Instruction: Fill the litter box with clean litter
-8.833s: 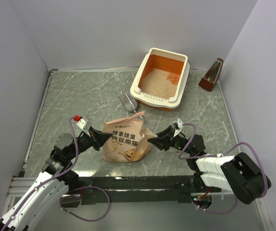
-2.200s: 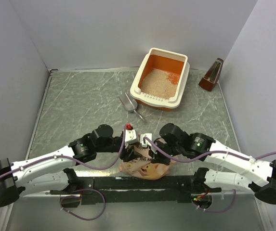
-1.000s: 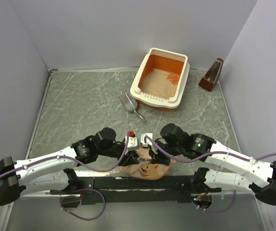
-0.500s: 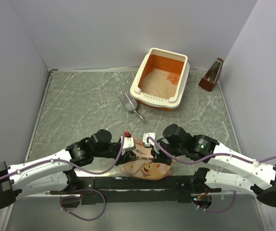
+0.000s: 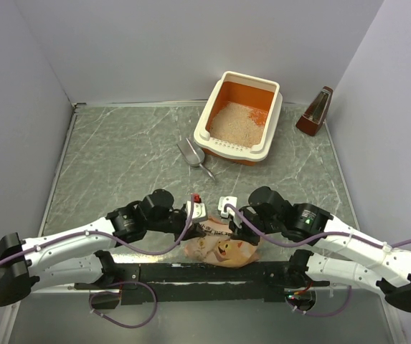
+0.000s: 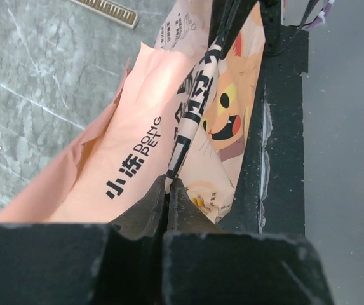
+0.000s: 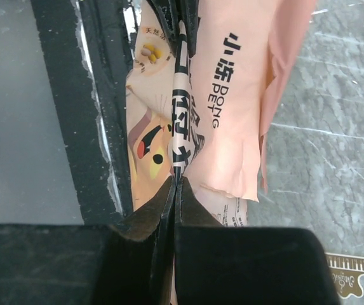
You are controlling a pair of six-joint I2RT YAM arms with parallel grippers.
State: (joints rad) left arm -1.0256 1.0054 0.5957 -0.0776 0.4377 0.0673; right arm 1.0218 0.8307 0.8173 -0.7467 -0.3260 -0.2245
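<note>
The litter box, cream rim and orange inside, stands at the far centre-right and holds a layer of pale beige litter. A peach-pink cat-print bag hangs at the near table edge between both arms. My left gripper is shut on a fold of the bag; its fingertips pinch the black-printed crease. My right gripper is shut on the same crease of the bag from the other side, its fingertips closed. The two grippers face each other, a few centimetres apart, with the crease stretched between them.
A grey metal scoop lies on the marble table just left of the litter box. A brown wedge-shaped object stands at the far right by the wall. A black rail runs along the near edge under the bag.
Since 8.8 s ago the bag went from standing upright mid-table to hanging crumpled at the near edge, gripped by both grippers. In the last second the grippers and bag shifted slightly.
</note>
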